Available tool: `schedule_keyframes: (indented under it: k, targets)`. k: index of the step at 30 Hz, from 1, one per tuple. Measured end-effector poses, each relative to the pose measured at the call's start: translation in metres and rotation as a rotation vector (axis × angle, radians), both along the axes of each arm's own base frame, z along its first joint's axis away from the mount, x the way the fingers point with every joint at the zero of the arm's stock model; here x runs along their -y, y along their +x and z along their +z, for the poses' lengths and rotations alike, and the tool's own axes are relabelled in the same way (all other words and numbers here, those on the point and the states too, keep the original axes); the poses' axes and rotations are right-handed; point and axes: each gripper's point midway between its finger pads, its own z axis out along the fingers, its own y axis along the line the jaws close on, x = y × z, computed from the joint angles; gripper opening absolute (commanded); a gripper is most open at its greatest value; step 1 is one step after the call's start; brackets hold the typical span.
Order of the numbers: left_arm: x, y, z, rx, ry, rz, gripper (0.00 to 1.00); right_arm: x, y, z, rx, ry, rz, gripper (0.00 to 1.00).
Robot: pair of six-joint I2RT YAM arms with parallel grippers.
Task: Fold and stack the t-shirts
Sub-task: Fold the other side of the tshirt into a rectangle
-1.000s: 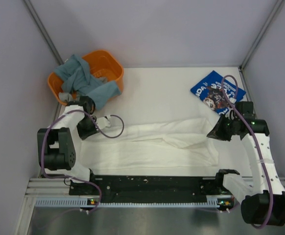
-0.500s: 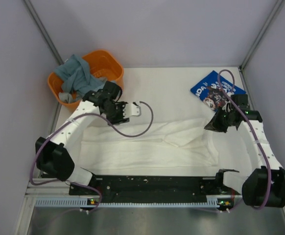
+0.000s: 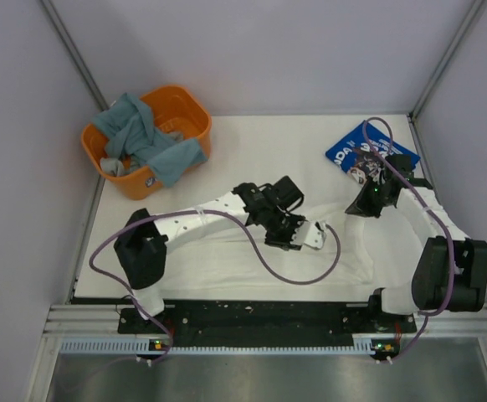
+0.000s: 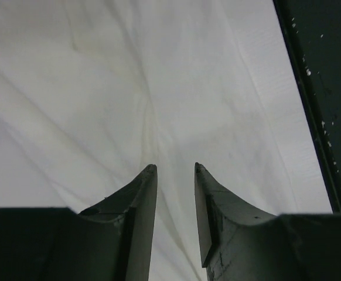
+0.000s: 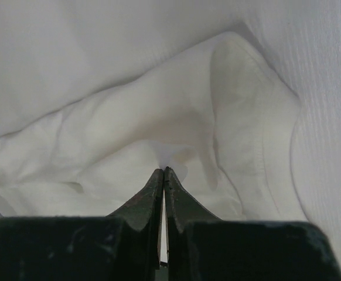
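Top external view: a large white cloth t-shirt (image 3: 218,268) lies rumpled across the lower middle of the white counter (image 3: 269,151). A royal-blue cloth t-shirt with white lettering (image 3: 350,151) lies flat toward the upper right. The left pincer (image 3: 312,236) hangs over the white shirt's centre. In the left wrist view it is narrowly parted, with creased white cloth beneath and nothing between the tips. The right pincer (image 3: 367,206) is at the white shirt's right end, just below the blue one. In the right wrist view its tips are pressed together and seem to pinch a raised fold of white cloth, though the contact is half hidden. An orange plastic basket (image 3: 195,117) holding grey-blue cloth (image 3: 143,134) stands at the upper left.
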Motion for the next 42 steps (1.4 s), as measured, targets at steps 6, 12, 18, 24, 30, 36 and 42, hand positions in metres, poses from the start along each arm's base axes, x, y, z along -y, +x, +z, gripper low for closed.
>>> schedule_keyframes:
  k: [6, 12, 18, 24, 30, 36, 42]
  targets:
    - [0.047, -0.028, -0.031, -0.029, -0.006, -0.124, 0.36, 0.001, 0.007, -0.008, -0.005, 0.001, -0.002, 0.0]
    - [0.063, -0.018, -0.061, 0.002, 0.009, -0.15, 0.4, 0.002, 0.01, -0.008, 0.008, -0.001, 0.0, 0.0]
    - [0.063, -0.001, -0.09, 0.07, 0.065, -0.16, 0.39, 0.004, 0.01, -0.008, 0.008, -0.001, -0.005, 0.0]
    - [0.068, 0.009, -0.097, 0.116, 0.067, -0.153, 0.32, 0.004, 0.01, -0.008, 0.011, -0.003, 0.005, 0.0]
    - [0.069, 0.014, -0.104, 0.144, 0.069, -0.156, 0.25, 0.006, 0.01, -0.007, 0.012, 0.002, -0.001, 0.0]
    - [0.069, 0.019, -0.107, 0.173, 0.074, -0.161, 0.26, 0.006, 0.01, -0.007, 0.014, 0.005, 0.003, 0.0]
    - [0.068, 0.022, -0.108, 0.192, 0.082, -0.16, 0.08, 0.006, 0.01, -0.006, 0.016, 0.011, 0.002, 0.0]
